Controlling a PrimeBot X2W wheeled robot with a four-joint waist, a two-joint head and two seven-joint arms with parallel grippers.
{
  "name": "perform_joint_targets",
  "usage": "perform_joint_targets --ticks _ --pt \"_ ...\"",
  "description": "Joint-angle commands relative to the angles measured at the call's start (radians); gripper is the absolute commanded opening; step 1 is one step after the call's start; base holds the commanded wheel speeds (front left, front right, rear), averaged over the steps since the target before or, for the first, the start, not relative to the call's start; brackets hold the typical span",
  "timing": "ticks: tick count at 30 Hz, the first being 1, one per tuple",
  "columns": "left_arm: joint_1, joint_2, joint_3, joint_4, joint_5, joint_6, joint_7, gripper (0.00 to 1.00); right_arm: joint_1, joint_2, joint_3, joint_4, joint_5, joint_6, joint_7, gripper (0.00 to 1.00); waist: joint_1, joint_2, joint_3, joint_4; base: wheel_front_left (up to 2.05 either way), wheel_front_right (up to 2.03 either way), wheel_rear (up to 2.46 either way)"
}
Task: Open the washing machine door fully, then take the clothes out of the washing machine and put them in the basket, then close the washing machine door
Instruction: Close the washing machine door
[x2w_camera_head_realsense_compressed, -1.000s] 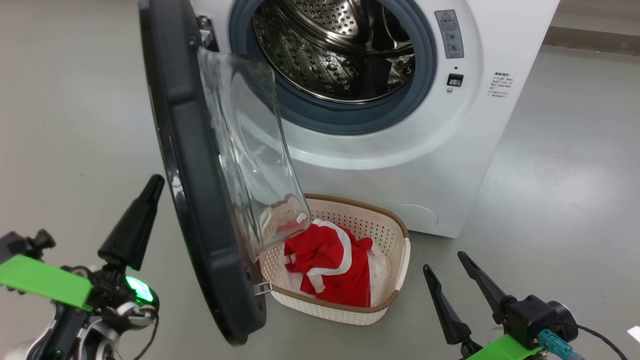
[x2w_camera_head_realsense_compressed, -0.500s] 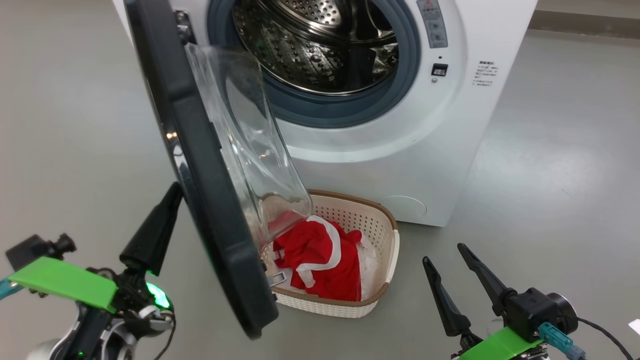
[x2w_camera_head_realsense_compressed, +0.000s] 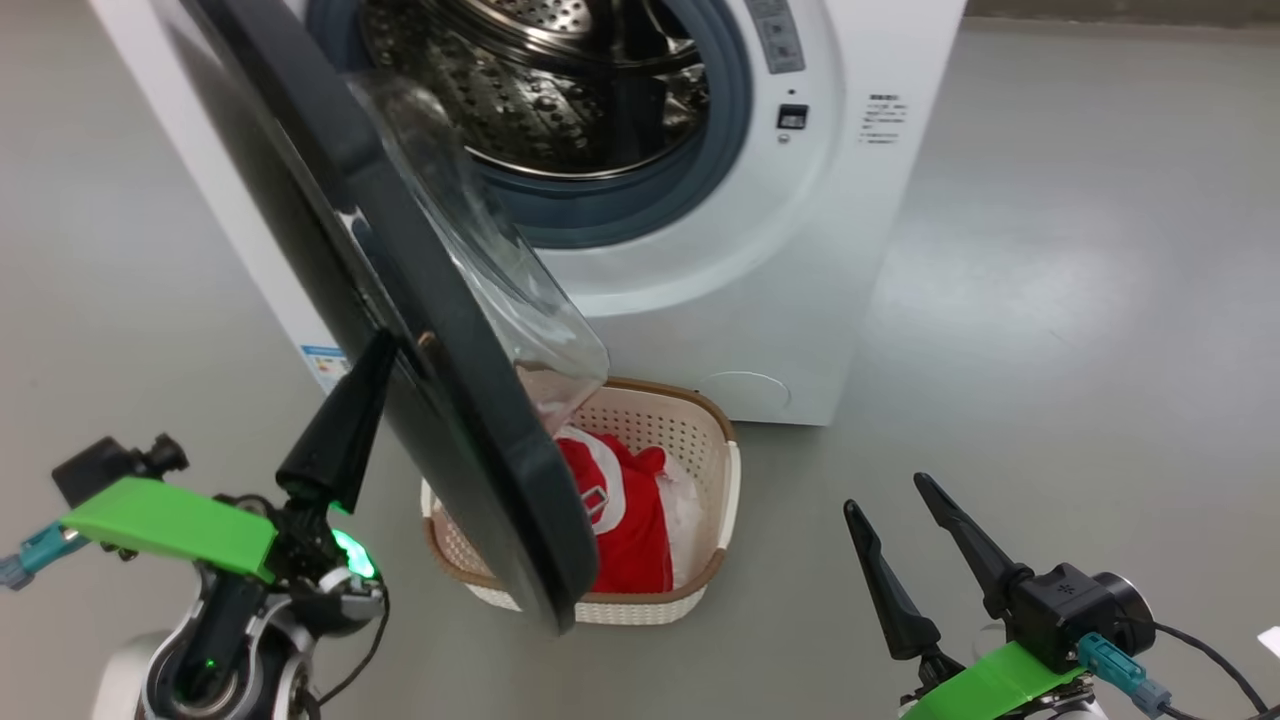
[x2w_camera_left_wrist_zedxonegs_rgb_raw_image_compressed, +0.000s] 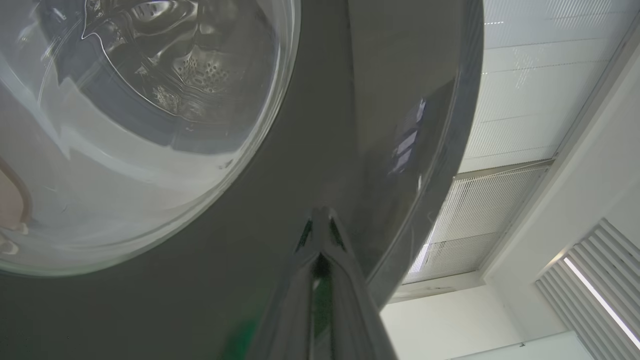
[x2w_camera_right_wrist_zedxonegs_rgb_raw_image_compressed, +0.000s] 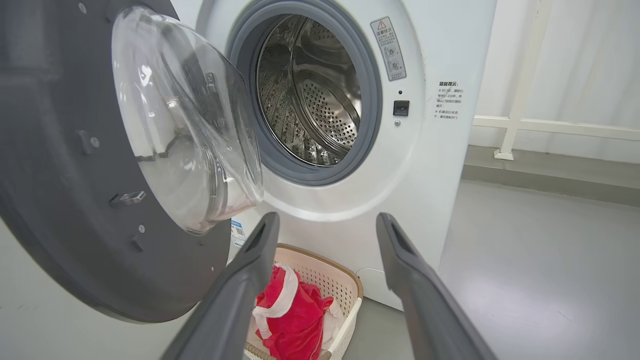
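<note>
Washing machine door first, over on the left: it stands swung out from the washer, hinged on its left side, glossy black outer face turned towards the left. Out at the far left, the left gripper has its two dark fingers pressed together into a single point, holding nothing. That point is right up against the door's outer black rim. The left wrist view backs it up, with the left gripper meeting the shiny door just beside the clear glass bowl.

Moving right, the glass bowl bulges from the door's inner side towards the washing machine. Its round mouth is uncovered, with the grey gasket ringing the steel drum. A small blue label shows low on the machine's side, left of the door.

Down on the grey floor, the basket sits just in front of the machine's base, its left part hidden behind the door's lower edge. The clothes lie inside it, red with white stripes.

Near right now: the right gripper hangs well apart from the basket, fingers spread wide with nothing between them. Its wrist view looks between those spread fingers at the clothes in the basket
</note>
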Motion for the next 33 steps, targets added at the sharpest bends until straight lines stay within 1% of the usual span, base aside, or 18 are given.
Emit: perform_joint_targets --ticks 1,6,15,29,33 --pt "-0.055 0.006 0.012 -0.019 -0.008 -0.013 -0.005 0.0 -0.042 0.001 0.019 -0.026 -0.006 0.006 -0.006 1.0 0.0 -0.0001 0.011 -0.031 0.0 0.0 0.0" --pt "-0.102 0.006 -0.006 0.003 -0.03 -0.011 -0.041 0.0 -0.05 0.001 0.018 -0.027 -0.009 0.006 -0.006 1.0 0.0 -0.0001 0.029 -0.08 0.0 0.0 0.0" --pt "-0.198 0.006 -0.016 0.066 -0.064 -0.037 -0.091 0.0 -0.069 0.001 0.011 -0.034 -0.008 0.006 -0.006 1.0 0.0 -0.0001 0.066 -0.177 0.0 0.0 0.0" --pt "-0.366 0.006 -0.025 0.197 -0.048 -0.06 -0.201 0.0 -0.102 0.001 0.009 -0.045 0.002 0.006 -0.006 1.0 0.0 -0.0001 0.134 -0.244 0.0 0.0 0.0" --pt "-0.418 0.006 -0.01 0.238 -0.034 -0.07 -0.241 0.0 -0.113 0.001 0.004 -0.049 0.007 0.006 -0.006 1.0 0.0 -0.0001 0.154 -0.263 0.0 0.0 0.0"
